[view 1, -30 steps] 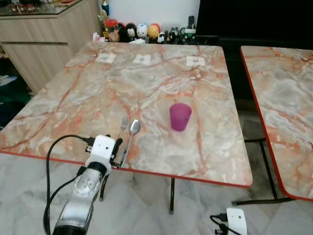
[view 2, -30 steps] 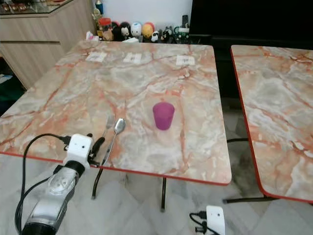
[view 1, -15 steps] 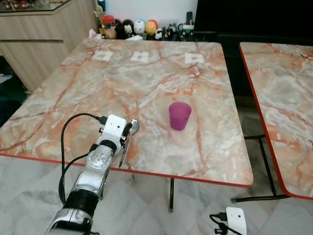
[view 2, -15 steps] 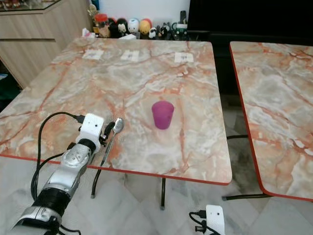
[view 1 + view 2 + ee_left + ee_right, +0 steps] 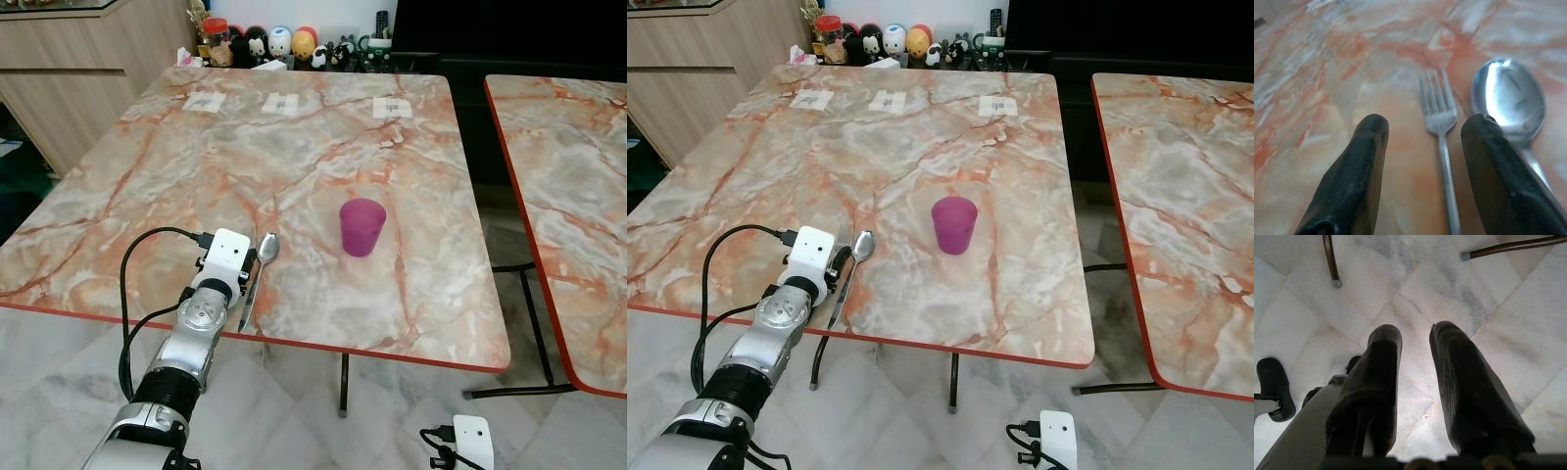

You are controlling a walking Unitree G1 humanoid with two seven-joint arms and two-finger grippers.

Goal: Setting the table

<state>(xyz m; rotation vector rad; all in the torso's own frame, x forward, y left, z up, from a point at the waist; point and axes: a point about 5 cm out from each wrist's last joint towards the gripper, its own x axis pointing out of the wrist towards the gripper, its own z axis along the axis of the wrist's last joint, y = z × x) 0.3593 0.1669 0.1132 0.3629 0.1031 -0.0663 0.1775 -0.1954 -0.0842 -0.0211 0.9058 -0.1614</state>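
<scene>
The left gripper (image 5: 1422, 129) is being held low over the marble table (image 5: 294, 157) with fingers apart, the fork (image 5: 1442, 132) lying between them beside the spoon (image 5: 1508, 95); the right gripper (image 5: 1415, 340), fingers apart, is being hung over the floor

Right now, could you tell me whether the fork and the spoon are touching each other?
Apart. In the left wrist view a strip of marble shows between the fork and the spoon, which lie side by side ahead of the open left gripper.
</scene>
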